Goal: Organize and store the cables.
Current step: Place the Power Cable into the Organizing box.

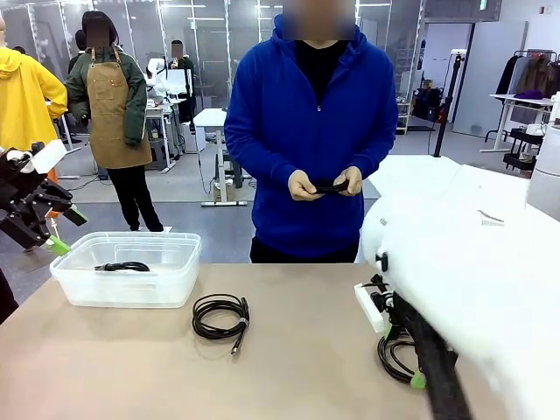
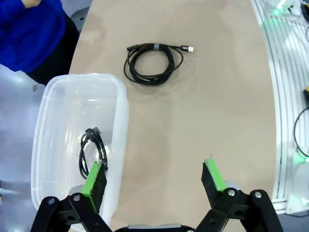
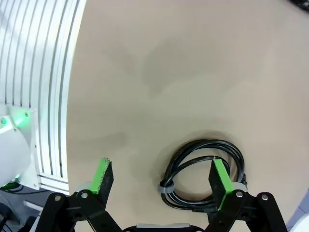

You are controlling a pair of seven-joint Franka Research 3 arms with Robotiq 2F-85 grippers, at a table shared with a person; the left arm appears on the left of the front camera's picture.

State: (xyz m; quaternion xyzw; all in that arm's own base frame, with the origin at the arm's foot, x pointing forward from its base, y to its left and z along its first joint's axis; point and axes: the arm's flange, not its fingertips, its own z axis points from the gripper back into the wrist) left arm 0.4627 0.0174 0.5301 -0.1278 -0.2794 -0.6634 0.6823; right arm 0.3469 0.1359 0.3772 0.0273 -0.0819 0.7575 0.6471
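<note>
One coiled black cable (image 1: 220, 317) lies on the tan table in front of the clear plastic bin (image 1: 66, 284). Another coiled cable (image 1: 122, 266) lies inside the bin. My left gripper (image 1: 66, 231) hangs open above the bin's left end. In its wrist view the open left gripper (image 2: 154, 176) looks down on the bin (image 2: 53, 92), the cable inside (image 2: 92, 150) and the table coil (image 2: 153, 60). My right gripper (image 1: 404, 357) is low at the table's right, open over a third cable (image 1: 392, 357). The right gripper (image 3: 161, 176) has that coil (image 3: 203, 169) by its right finger (image 3: 219, 179).
A person in a blue hoodie stands at the far edge, holding a small black cable (image 1: 331, 185) in both hands. The white right arm (image 1: 472, 271) covers the table's right side. A ribbed metal rail (image 3: 43, 87) runs along the table's edge. People stand farther back.
</note>
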